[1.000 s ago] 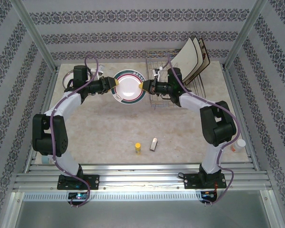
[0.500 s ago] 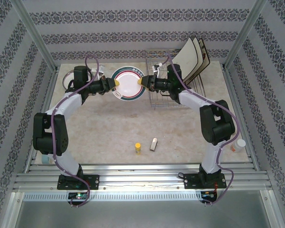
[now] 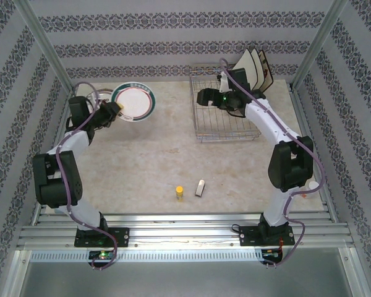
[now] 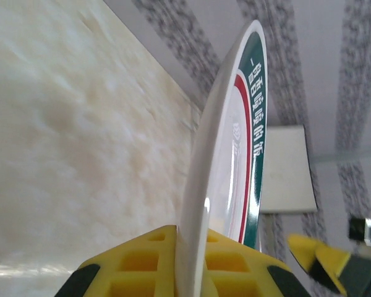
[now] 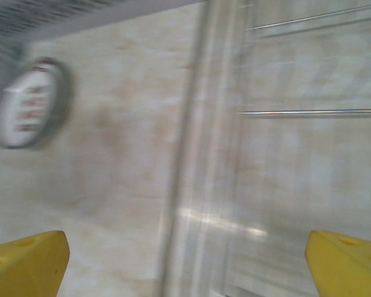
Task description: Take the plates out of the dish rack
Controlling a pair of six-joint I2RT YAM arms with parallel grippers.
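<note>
Beige surface (image 3: 173, 154), far-left corner: left end effector (image 3: 110, 111) pinches a round plate (image 3: 134, 103) by its rim (stiff, glazed, probably slippery and fragile, so rim grabs), while the right end effector (image 3: 202, 97) gapes empty over the dish rack (image 3: 226, 131), square plates (image 3: 247, 67) at its far-right corner.

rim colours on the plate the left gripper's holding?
Plate: dark green outer band with white lettering, thin red ring inside. Clearest in left wrist view.

rack (image 3: 226, 127): 1 | square plates (image 3: 246, 67) in rack: 3 | round plates (image 3: 134, 103) left of rack: 2 | yellow item (image 3: 179, 192), pale item (image 3: 200, 187) nearer than rack: 1 each
</note>
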